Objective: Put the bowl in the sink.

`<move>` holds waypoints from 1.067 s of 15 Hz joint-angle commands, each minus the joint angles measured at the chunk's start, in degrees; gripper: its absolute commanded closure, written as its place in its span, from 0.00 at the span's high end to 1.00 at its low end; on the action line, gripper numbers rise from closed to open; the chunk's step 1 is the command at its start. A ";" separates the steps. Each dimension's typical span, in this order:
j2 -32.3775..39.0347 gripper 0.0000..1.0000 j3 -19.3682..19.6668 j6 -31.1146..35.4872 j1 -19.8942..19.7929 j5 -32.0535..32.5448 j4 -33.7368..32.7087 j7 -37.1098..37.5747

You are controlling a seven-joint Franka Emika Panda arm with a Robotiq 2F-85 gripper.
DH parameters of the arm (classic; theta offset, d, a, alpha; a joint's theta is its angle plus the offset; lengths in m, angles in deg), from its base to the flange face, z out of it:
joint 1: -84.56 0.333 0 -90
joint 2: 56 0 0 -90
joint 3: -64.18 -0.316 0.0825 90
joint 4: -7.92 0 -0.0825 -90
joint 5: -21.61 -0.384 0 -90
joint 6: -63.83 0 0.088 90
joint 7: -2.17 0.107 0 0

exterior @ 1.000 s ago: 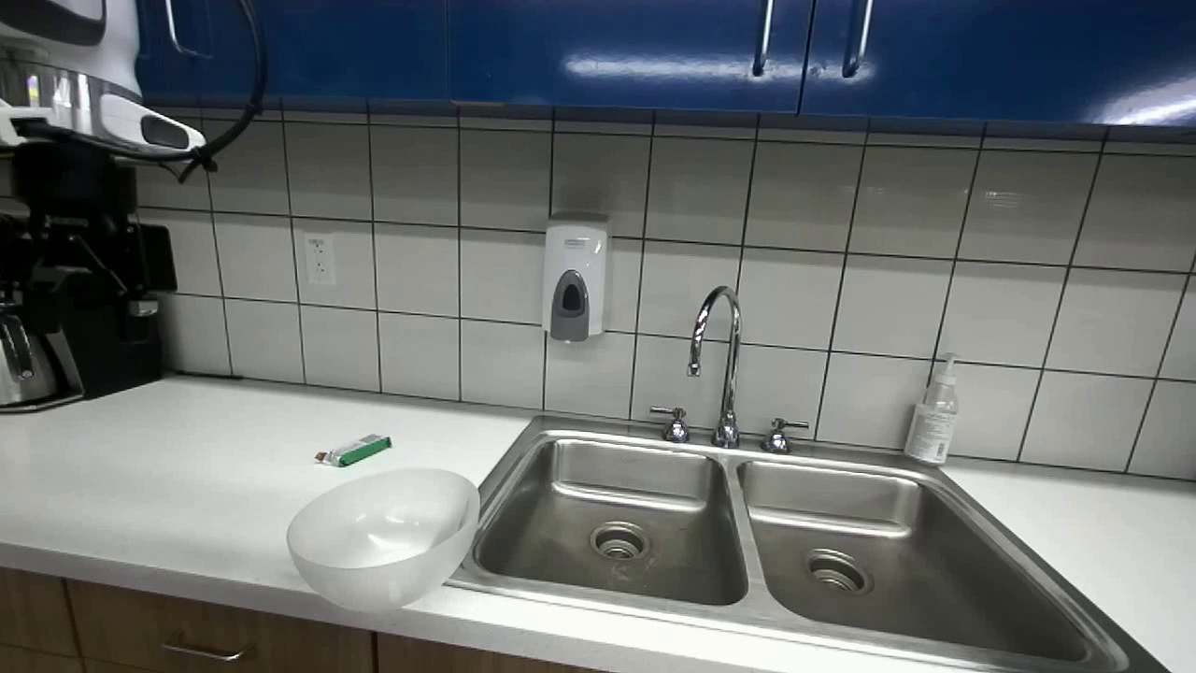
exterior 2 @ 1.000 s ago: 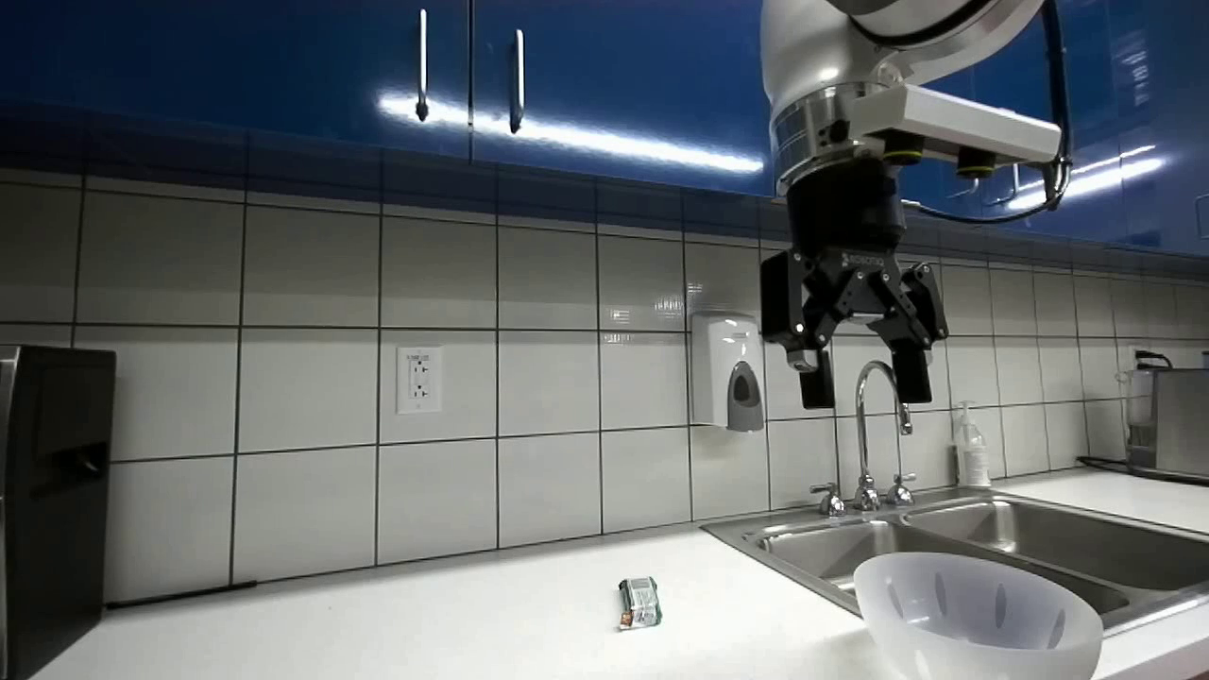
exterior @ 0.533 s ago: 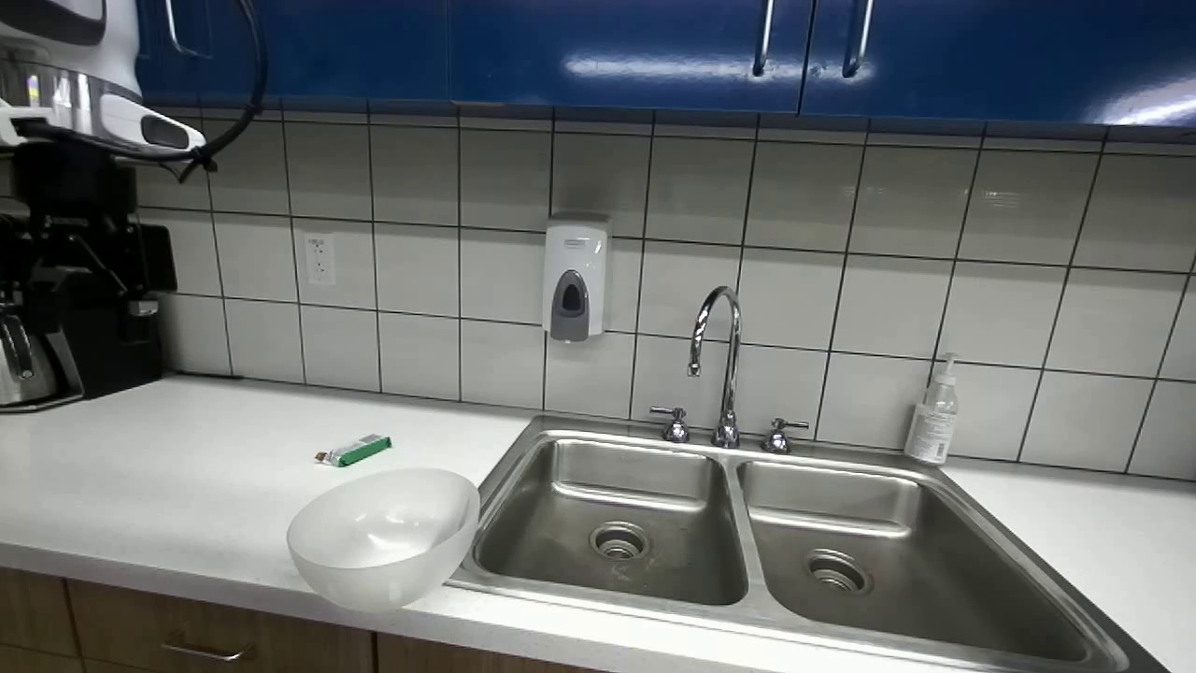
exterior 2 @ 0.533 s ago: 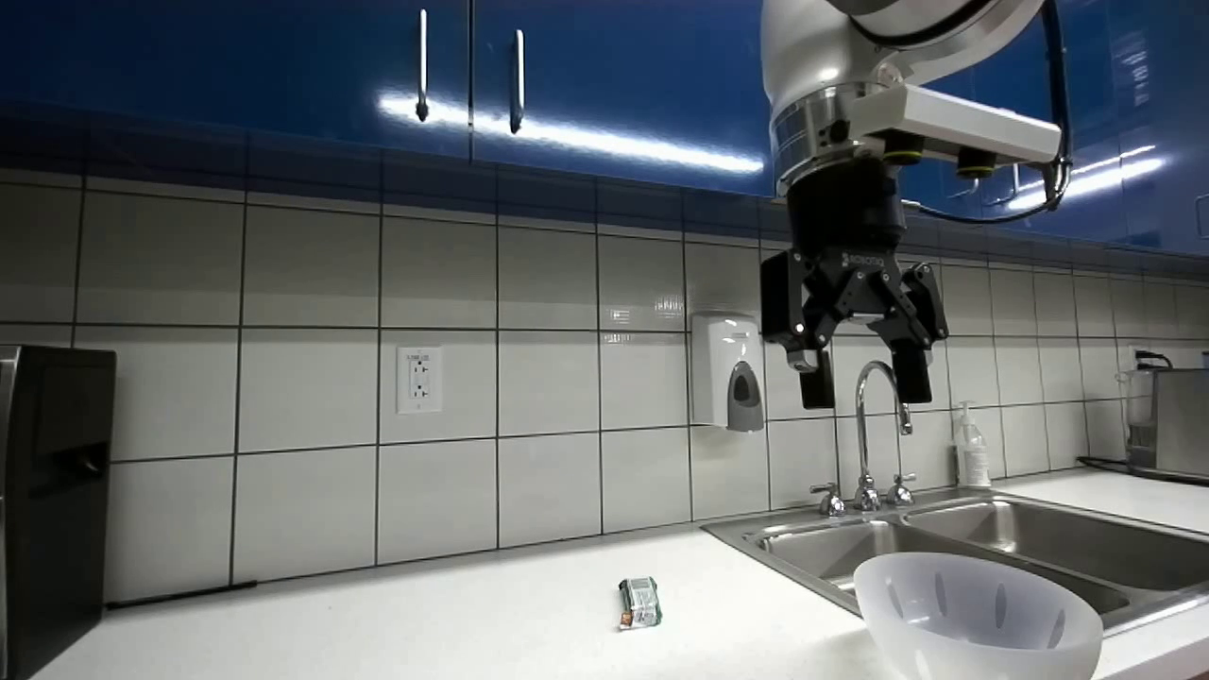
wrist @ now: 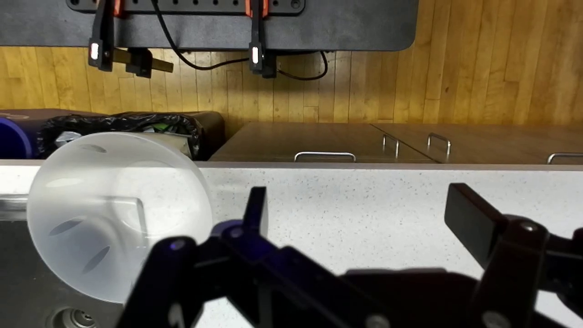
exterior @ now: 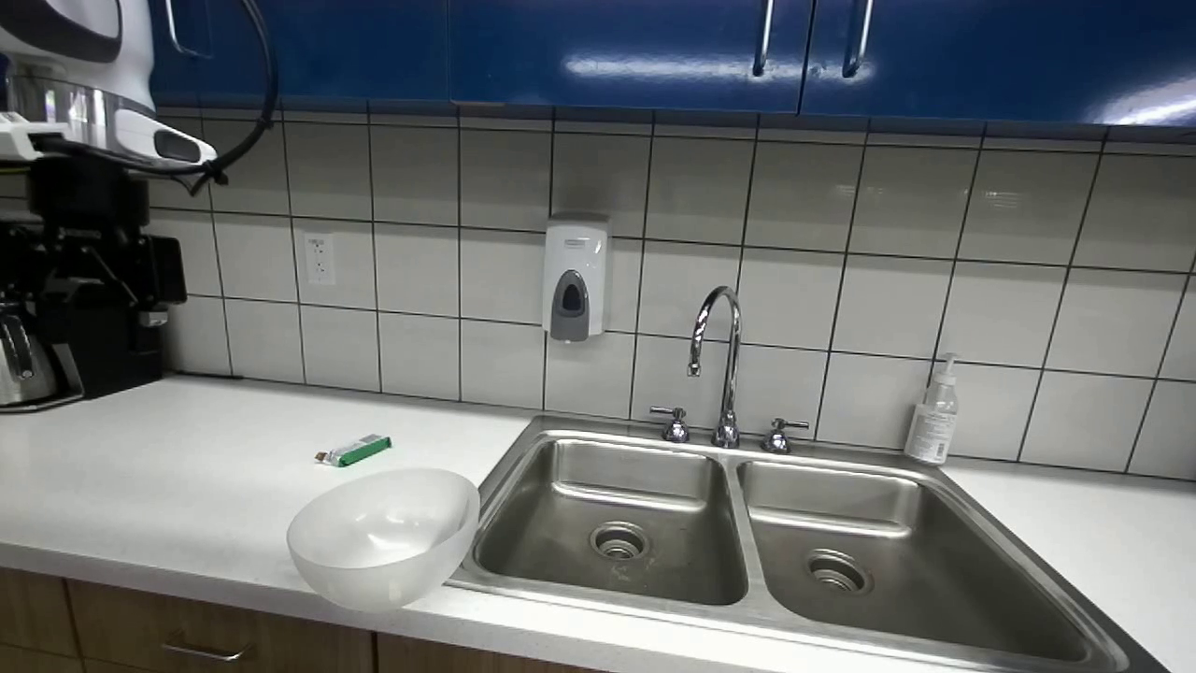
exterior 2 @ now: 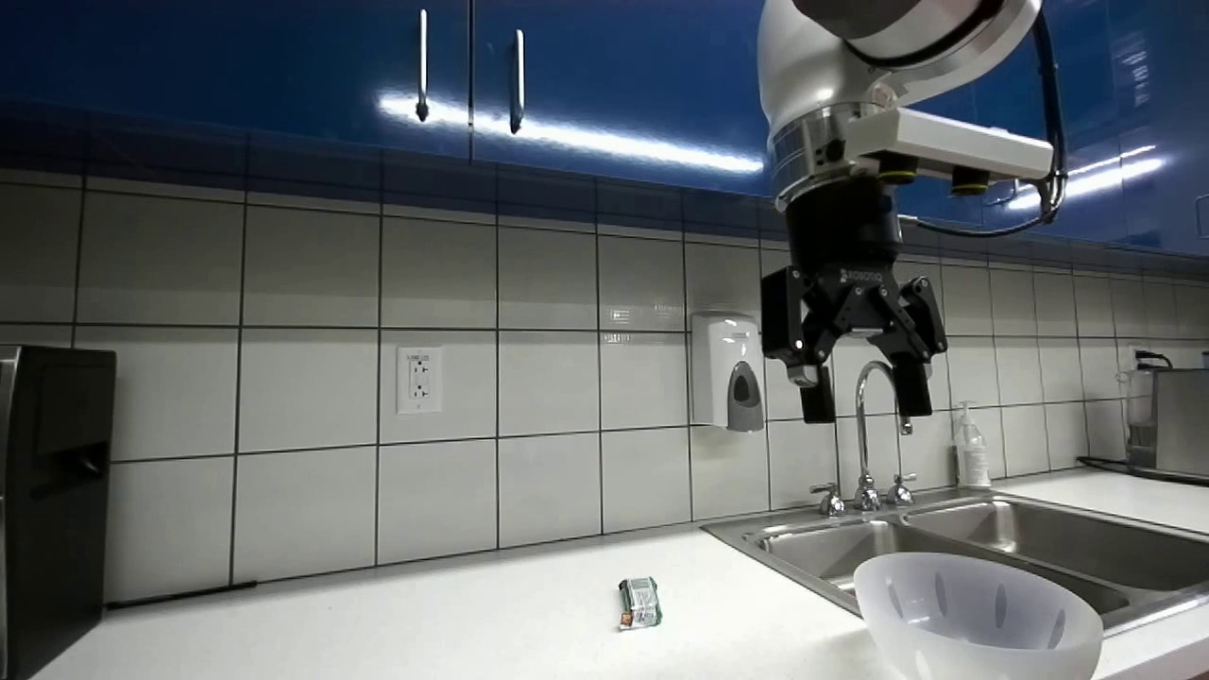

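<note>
The bowl is a translucent white, slanted-rim bowl point(exterior: 383, 547). It stands upright on the counter beside the sink's left end in an exterior view, near the front edge, and also shows in an exterior view point(exterior 2: 978, 623) and at the left of the wrist view point(wrist: 116, 218). The steel double-basin sink point(exterior: 759, 608) also shows in an exterior view point(exterior 2: 779, 565). My gripper point(exterior 2: 864, 401) is open and empty, pointing down, well above the counter. In the wrist view the open jaws point(wrist: 357, 212) have bare counter between them, and the bowl lies left of them, apart.
A green-and-white packet point(exterior: 360, 451) lies on the counter behind the bowl. A faucet point(exterior: 731, 365) rises behind the sink, with a pump bottle point(exterior: 932, 421) and a wall soap dispenser point(exterior: 576, 280) nearby. A black coffee machine point(exterior 2: 57, 491) stands at one end. A lined bin point(wrist: 210, 132) stands below the counter.
The arm and gripper have moved slightly down, and a little to the right in an exterior view. The gripper stays open. The bowl and packet have not moved.
</note>
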 commanded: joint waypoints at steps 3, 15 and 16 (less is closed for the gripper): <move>4.69 1.00 1.28 3.96 -2.71 2.45 0.02 -0.17; 25.69 1.00 5.57 23.00 -5.93 12.34 -1.97 -4.13; 26.48 1.00 6.09 23.83 -6.14 12.80 -2.06 -4.34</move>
